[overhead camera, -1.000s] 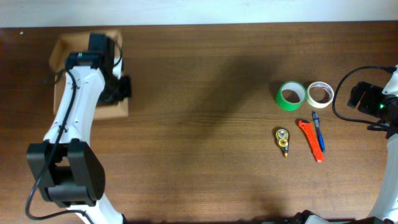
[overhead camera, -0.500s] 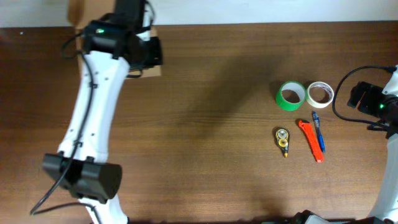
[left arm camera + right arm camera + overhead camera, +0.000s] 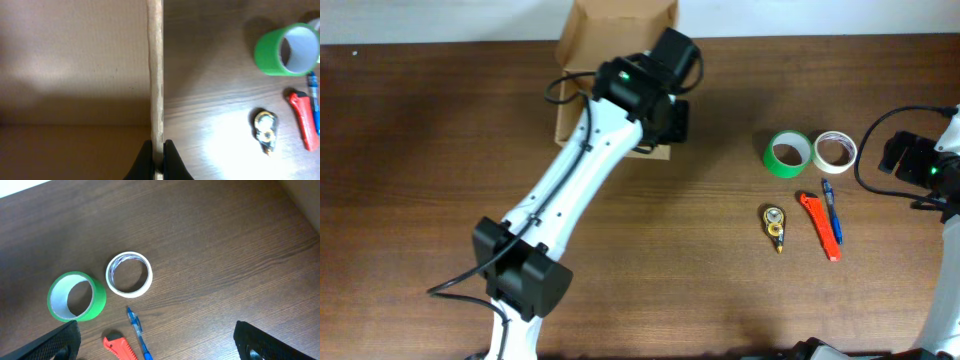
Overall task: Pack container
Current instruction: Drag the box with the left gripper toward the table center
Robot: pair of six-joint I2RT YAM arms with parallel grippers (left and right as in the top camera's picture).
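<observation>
The container (image 3: 615, 30) is a plain brown cardboard box with matte walls and an open top, at the far edge of the counter (image 3: 720, 250), near the middle. The left pincer (image 3: 158, 161) pinches one thin side wall. A green tape roll (image 3: 786, 153) and a white tape roll (image 3: 835, 150) lie well to the right. Beside them, the right pincer (image 3: 157, 347) is spread wide.

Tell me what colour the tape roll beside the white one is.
The tape roll is bright green, clearest in the right wrist view.
</observation>
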